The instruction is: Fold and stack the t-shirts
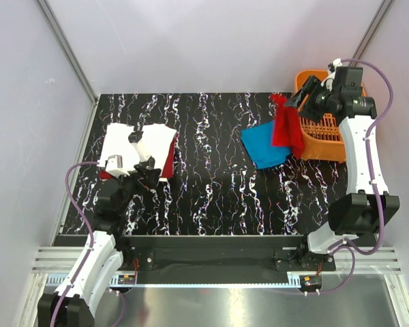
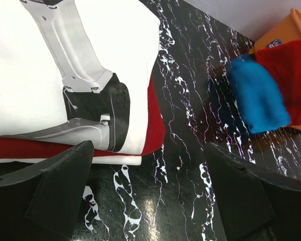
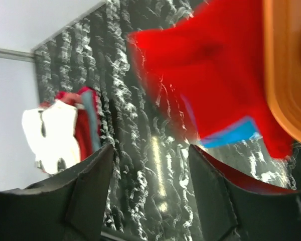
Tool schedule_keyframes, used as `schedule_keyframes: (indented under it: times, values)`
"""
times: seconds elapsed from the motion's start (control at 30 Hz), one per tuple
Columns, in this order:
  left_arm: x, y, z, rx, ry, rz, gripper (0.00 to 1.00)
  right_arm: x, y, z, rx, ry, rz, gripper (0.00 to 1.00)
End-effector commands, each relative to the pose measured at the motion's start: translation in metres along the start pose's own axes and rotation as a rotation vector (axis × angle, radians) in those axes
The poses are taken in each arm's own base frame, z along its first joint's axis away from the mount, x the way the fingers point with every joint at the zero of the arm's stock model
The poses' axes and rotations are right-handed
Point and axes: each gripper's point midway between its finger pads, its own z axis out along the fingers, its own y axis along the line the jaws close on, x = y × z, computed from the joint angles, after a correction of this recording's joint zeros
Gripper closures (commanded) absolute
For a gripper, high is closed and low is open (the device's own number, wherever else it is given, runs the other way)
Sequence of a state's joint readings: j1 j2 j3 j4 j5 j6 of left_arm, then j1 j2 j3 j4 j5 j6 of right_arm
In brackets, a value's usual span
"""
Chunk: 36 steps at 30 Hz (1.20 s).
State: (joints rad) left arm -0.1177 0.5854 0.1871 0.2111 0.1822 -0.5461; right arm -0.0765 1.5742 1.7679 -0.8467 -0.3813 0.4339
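Checking bin first: orange plastic slatted basket (image 1: 327,151) sits at far-right corner of the tbl. R arm covers part of its inside; the part that shows is orange slats. Brighter red cloth t-shirt (image 1: 286,129) hangs crumpled at its left rim, can't tell if any of it is inside. Right gripper (image 3: 150,150) is above it: jaws apart, nothing btwn them in wrist view, red cloth just beyond the tips.

Plain bright blue t-shirt (image 1: 262,148) lies bunched on tbl just left of basket, partly under the red one.

Far-left: white t-shirt w/ black marks (image 1: 157,142) folded on top of dark red t-shirt (image 2: 155,129). Left gripper (image 2: 148,145) is at the stack's near edge, jaws wide, holding nothing.

Surface: black marble-look tabletop w/ white veins (image 1: 211,184). Pale grey wall panels (image 1: 191,41) on three sides.
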Motion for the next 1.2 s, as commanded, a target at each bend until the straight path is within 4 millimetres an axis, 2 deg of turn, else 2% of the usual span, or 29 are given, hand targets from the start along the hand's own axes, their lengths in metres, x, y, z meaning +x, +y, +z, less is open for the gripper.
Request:
schedule_keyframes:
  times: [0.0, 0.07, 0.17, 0.23, 0.27, 0.33, 0.37, 0.47, 0.63, 0.67, 0.77, 0.87, 1.0, 1.07, 1.1, 1.13, 1.17]
  values:
    - [-0.024, -0.013, 0.002, 0.03, -0.064, 0.033, 0.01, 0.004, -0.03, 0.0, 0.116, -0.058, -0.052, 0.31]
    - [-0.024, -0.014, 0.002, 0.035, -0.063, 0.033, 0.01, 0.015, -0.05, 0.005, 0.188, -0.049, -0.047, 0.31]
    - [-0.024, -0.016, 0.002, 0.04, -0.062, 0.034, 0.01, 0.032, -0.06, 0.011, 0.203, -0.023, -0.057, 0.35]
    - [-0.023, -0.016, 0.003, 0.039, -0.059, 0.033, 0.01, 0.047, -0.054, 0.018, 0.178, -0.002, -0.093, 0.34]
    - [-0.024, -0.016, 0.003, 0.04, -0.06, 0.034, 0.01, 0.056, -0.055, 0.024, 0.172, 0.007, -0.103, 0.31]
    - [-0.023, -0.016, 0.003, 0.041, -0.058, 0.034, 0.01, 0.061, -0.058, 0.028, 0.176, 0.006, -0.123, 0.24]
    - [-0.023, -0.017, 0.003, 0.044, -0.058, 0.034, 0.01, 0.073, -0.047, 0.035, 0.152, 0.025, -0.156, 0.23]
    - [-0.022, -0.019, 0.003, 0.049, -0.054, 0.037, 0.01, 0.085, -0.045, 0.059, 0.15, 0.055, -0.19, 0.22]
    - [-0.022, -0.019, 0.004, 0.047, -0.054, 0.042, 0.01, 0.088, -0.049, 0.095, 0.249, 0.068, -0.239, 0.18]
    - [-0.022, -0.019, 0.004, 0.047, -0.054, 0.043, 0.01, 0.087, -0.056, 0.107, 0.305, 0.071, -0.248, 0.17]
    - [-0.023, -0.018, 0.003, 0.042, -0.055, 0.048, 0.01, 0.091, -0.074, 0.123, 0.407, 0.105, -0.242, 0.17]
    - [-0.022, -0.018, 0.003, 0.04, -0.055, 0.048, 0.01, 0.098, -0.093, 0.128, 0.488, 0.108, -0.24, 0.16]
    - [-0.022, -0.019, 0.004, 0.046, -0.053, 0.047, 0.01, 0.111, -0.103, 0.142, 0.495, 0.121, -0.222, 0.18]
    - [-0.021, -0.02, 0.005, 0.047, -0.046, 0.046, 0.01, 0.117, -0.108, 0.15, 0.508, 0.142, -0.224, 0.27]
    - [-0.02, -0.019, 0.005, 0.044, -0.045, 0.046, 0.01, 0.118, -0.108, 0.151, 0.508, 0.147, -0.223, 0.37]
    - [-0.02, -0.019, 0.005, 0.043, -0.042, 0.047, 0.01, 0.118, -0.106, 0.153, 0.5, 0.141, -0.226, 0.6]
    - [-0.021, -0.019, 0.005, 0.044, -0.045, 0.047, 0.01, 0.116, -0.1, 0.151, 0.487, 0.129, -0.229, 0.69]
